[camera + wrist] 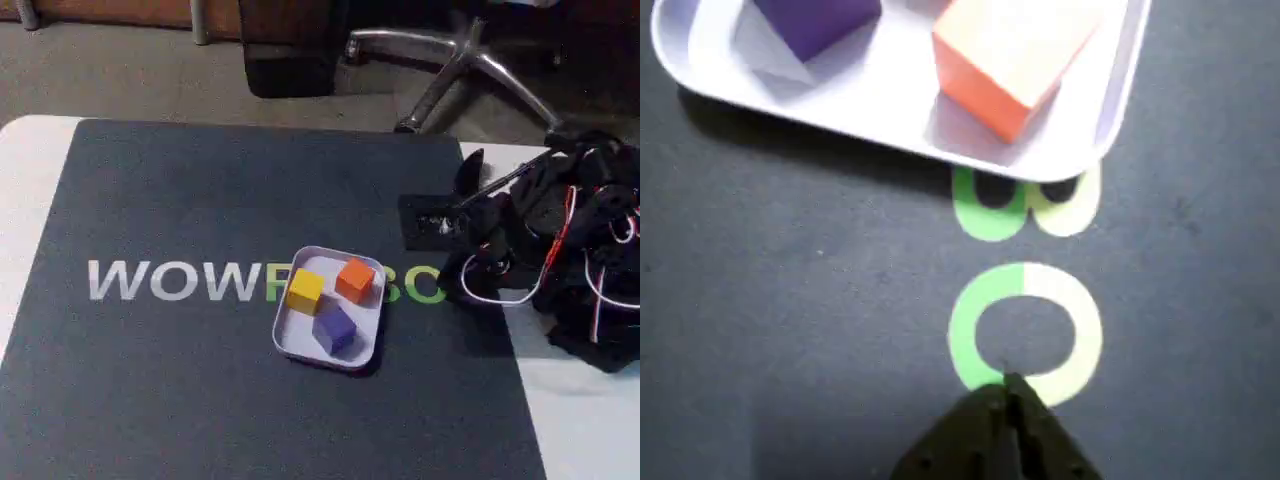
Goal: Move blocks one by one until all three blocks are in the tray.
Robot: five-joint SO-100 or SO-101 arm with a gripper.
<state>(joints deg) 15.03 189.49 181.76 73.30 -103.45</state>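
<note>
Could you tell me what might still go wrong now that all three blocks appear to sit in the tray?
1. The shut pincer rests low over the mat, close to the tray; a forward sweep could shove it.
2. The orange block sits near the tray's low rim, so a jolt might tip it out.
3. The yellow block and purple block would shift too.

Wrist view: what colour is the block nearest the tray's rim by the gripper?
Orange block, clearest in the wrist view, inside the tray.
</note>
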